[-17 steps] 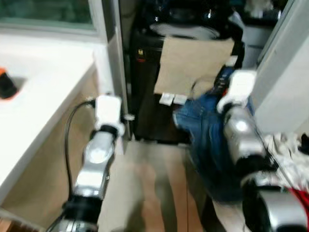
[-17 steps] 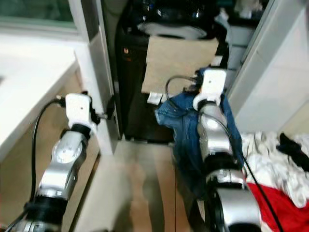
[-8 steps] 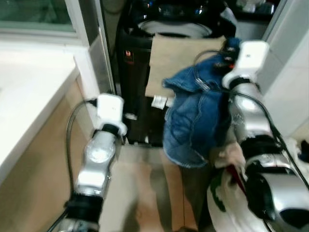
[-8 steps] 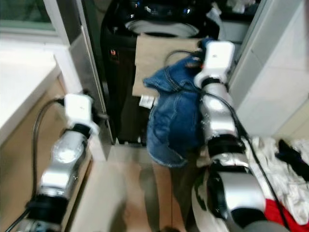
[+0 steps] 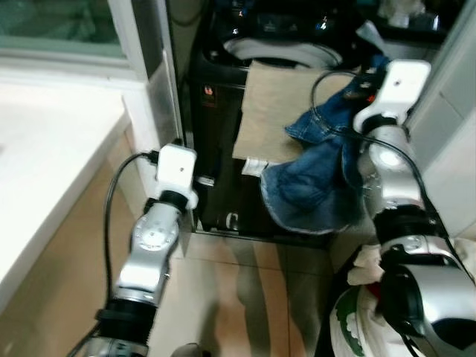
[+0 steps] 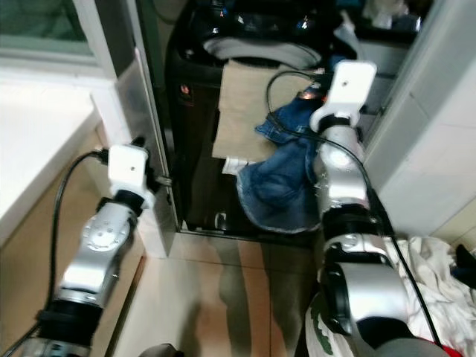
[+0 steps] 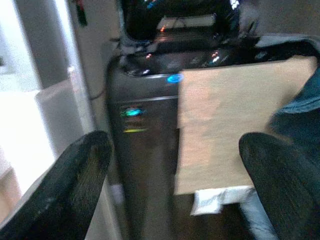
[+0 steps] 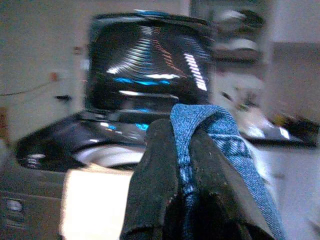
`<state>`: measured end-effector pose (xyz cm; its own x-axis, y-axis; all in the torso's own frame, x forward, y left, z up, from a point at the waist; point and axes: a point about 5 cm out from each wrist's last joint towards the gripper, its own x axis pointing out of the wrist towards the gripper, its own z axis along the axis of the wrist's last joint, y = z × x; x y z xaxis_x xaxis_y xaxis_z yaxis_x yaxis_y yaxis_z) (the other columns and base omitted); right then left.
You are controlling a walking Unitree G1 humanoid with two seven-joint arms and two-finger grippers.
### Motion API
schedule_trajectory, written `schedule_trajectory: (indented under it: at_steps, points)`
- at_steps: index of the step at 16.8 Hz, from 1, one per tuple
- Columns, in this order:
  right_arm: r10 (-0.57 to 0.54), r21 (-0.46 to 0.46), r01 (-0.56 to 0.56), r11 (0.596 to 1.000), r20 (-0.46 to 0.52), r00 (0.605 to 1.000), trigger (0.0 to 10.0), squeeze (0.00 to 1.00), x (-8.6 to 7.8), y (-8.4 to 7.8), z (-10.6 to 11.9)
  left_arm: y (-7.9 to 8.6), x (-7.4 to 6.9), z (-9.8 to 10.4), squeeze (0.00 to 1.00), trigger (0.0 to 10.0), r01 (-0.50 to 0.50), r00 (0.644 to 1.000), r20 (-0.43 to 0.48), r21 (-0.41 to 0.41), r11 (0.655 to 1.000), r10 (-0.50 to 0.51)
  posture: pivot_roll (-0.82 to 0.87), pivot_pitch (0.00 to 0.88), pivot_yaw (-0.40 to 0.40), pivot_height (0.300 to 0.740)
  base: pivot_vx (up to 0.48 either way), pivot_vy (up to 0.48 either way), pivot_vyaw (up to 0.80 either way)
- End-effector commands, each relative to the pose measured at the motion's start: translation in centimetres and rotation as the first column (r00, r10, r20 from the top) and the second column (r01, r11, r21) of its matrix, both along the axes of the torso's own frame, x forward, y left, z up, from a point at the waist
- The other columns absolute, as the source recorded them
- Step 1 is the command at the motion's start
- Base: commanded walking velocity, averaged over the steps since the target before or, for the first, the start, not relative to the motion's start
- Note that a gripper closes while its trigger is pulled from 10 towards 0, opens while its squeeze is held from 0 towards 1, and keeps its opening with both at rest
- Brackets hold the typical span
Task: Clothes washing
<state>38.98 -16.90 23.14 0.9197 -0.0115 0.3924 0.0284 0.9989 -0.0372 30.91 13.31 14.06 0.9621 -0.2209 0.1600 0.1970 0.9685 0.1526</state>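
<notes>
Denim garment [image 5: 320, 175], blue and crumpled, hangs from my right gripper [image 8: 182, 170] in front of the dark top-loading washing machine [image 5: 223, 126]; my two black fingers [image 8: 155, 165] are pinched tight on a fold of the blue cloth. I hold it raised at about the height of the machine's top edge, just beside its right front corner, and the cloth droops down across the machine's front. A sheet of brown cardboard [image 5: 271, 111] hangs over the machine's front face, partly behind the denim. The round drum opening [image 5: 279, 52] shows pale at the machine's top. My left gripper [image 7: 175, 165] hovers low near the machine's left front corner with its fingers spread wide and nothing between them, pointing at the machine's front face. A white table [image 5: 44, 149] runs along my left. On the floor at my right lies a heap of white and red laundry [image 6: 439, 282]
</notes>
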Motion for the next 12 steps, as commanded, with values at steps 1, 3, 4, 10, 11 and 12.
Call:
schedule_trajectory:
  at_steps: [1, 3, 4, 10, 11, 12]
  points:
    - [-0.024, -0.021, 0.027, 0.999, 0.096, 0.995, 0.0, 0.0, -0.1, -1.0, 2.3, -1.1, 0.1, 0.8, 0.0, 10.0, 0.042, 0.998, 0.037, 0.01, 0.999, -0.042, 0.03, 0.0, -0.039, 0.74, 0.48, 0.0, 0.0]
    - [-0.027, -0.037, 0.034, 0.999, 0.155, 0.987, 0.0, 0.0, 0.0, -1.3, 4.4, -1.3, 0.3, 1.6, 0.0, 10.0, 0.052, 0.997, 0.063, 0.015, 0.999, -0.053, 0.02, 0.0, -0.036, 0.74, 0.48, 0.0, 0.0]
    - [-0.029, -0.038, 0.036, 0.999, 0.174, 0.984, 0.0, 0.0, 0.1, -1.4, 5.1, -1.4, 0.4, 2.0, 0.0, 10.0, 0.055, 0.996, 0.074, 0.018, 0.998, -0.057, 0.03, 0.0, -0.036, 0.74, 0.48, 0.0, 0.0]
    - [-0.024, -0.031, 0.033, 0.999, 0.251, 0.968, 0.0, 0.0, 0.3, -1.7, 8.3, -1.7, 1.2, 4.3, 0.0, 10.0, 0.086, 0.985, 0.146, 0.038, 0.996, -0.091, 0.03, 0.0, -0.036, 0.74, 0.48, 0.0, 0.0]
    - [-0.02, -0.035, 0.031, 0.999, 0.276, 0.961, 0.0, 0.0, 0.2, -1.7, 9.1, -1.7, 1.3, 4.9, 0.0, 10.0, 0.095, 0.981, 0.165, 0.04, 0.995, -0.1, 0.03, 0.0, -0.036, 0.74, 0.48, 0.0, 0.0]
    - [-0.019, -0.036, 0.031, 0.999, 0.281, 0.96, 0.0, 0.0, 0.1, -1.7, 9.2, -1.8, 1.3, 5.0, 0.0, 10.0, 0.097, 0.98, 0.169, 0.04, 0.994, -0.103, 0.03, 0.0, -0.036, 0.74, 0.48, 0.0, 0.0]
